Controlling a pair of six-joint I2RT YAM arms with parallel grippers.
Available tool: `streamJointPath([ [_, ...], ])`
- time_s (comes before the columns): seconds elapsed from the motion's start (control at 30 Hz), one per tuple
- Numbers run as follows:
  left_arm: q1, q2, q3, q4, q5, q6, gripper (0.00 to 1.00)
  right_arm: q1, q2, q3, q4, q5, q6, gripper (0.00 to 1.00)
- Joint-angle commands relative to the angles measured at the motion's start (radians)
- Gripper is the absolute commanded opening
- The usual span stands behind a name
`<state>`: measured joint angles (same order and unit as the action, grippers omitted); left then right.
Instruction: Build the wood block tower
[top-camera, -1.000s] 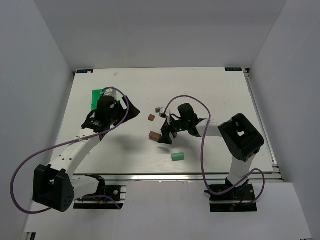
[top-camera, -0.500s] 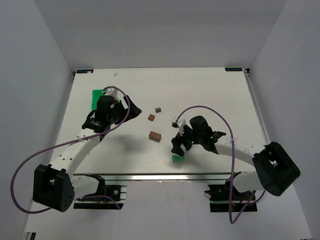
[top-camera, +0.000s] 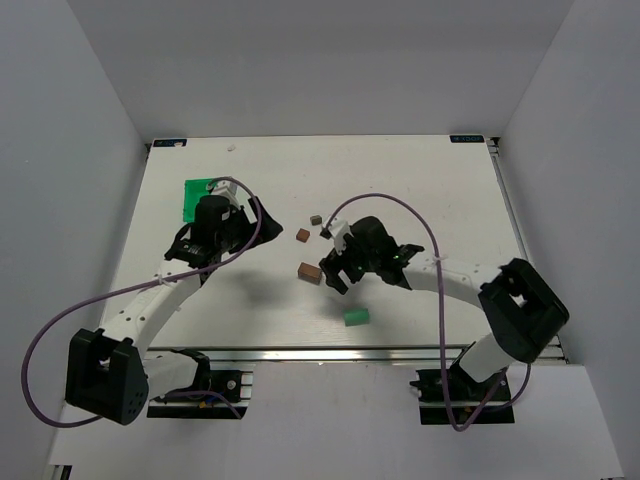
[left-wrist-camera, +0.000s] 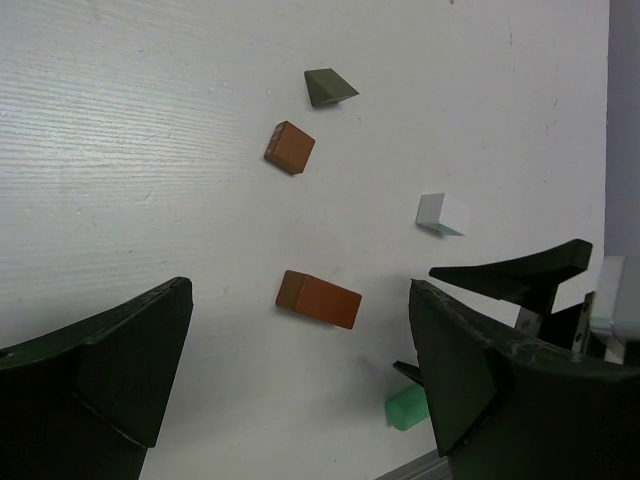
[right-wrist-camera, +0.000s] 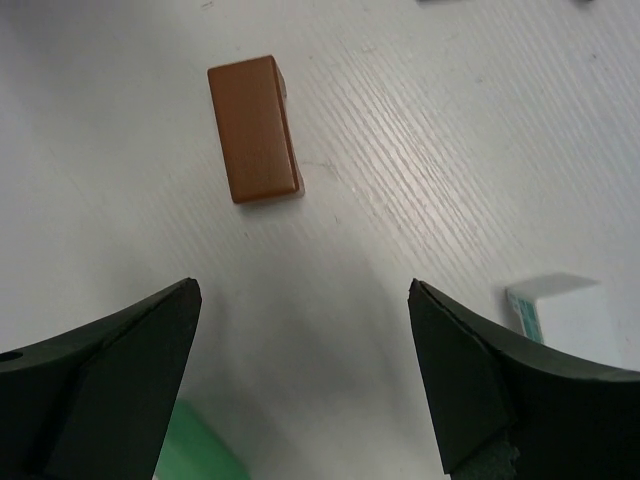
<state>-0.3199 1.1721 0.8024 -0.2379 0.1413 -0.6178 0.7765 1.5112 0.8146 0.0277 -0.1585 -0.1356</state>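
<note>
– While both arms reach out over the white table (top-camera: 450, 190), where does each one sit?
– Left arm (top-camera: 140, 310) bends toward the far-left corner, ending beside a flat green square (top-camera: 195, 197). Right arm (top-camera: 450, 275) stretches in from the right edge to mid-table.
– Grippers?
– Left gripper (left-wrist-camera: 300, 284): jaws spread wide, holding nothing. Right gripper (right-wrist-camera: 303, 285): likewise spread and empty, just right of the long brown block (right-wrist-camera: 255, 128), not touching it.
– And the tower?
– Unbuilt. Its pieces lie singly around the table's middle, none resting on another. Long brown block flat, central. Green block (top-camera: 355, 315) closest to the near edge. White block (left-wrist-camera: 442, 213) just beside the right gripper, on its far side. Small brown block (top-camera: 303, 235) farther back. Olive wedge (left-wrist-camera: 330, 87) farthest back, near the small brown block but apart from it.
</note>
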Motion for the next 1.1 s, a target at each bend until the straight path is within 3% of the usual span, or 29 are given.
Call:
streamJointPath([
  [0.0,0.004,-0.052,-0.003,-0.024,-0.04,0.024,0.98,0.036,0.078,0.09,0.026,0.065,-0.021,0.9],
  [0.3,0.004,-0.074,-0.017,-0.038,-0.083,0.033,0.98,0.075,0.233,0.201,0.024,0.149,-0.047,0.89],
  [0.7,0.004,-0.06,-0.009,-0.043,-0.085,0.039,0.98,0.075,0.27,0.219,0.02,0.218,-0.064,0.89],
  [0.93,0.004,-0.058,-0.008,-0.044,-0.083,0.049,0.98,0.07,0.158,0.146,0.026,0.105,-0.126,0.89],
  [1.07,0.004,-0.065,-0.014,-0.032,-0.065,0.058,0.98,0.049,0.049,0.118,-0.017,0.148,-0.182,0.89],
])
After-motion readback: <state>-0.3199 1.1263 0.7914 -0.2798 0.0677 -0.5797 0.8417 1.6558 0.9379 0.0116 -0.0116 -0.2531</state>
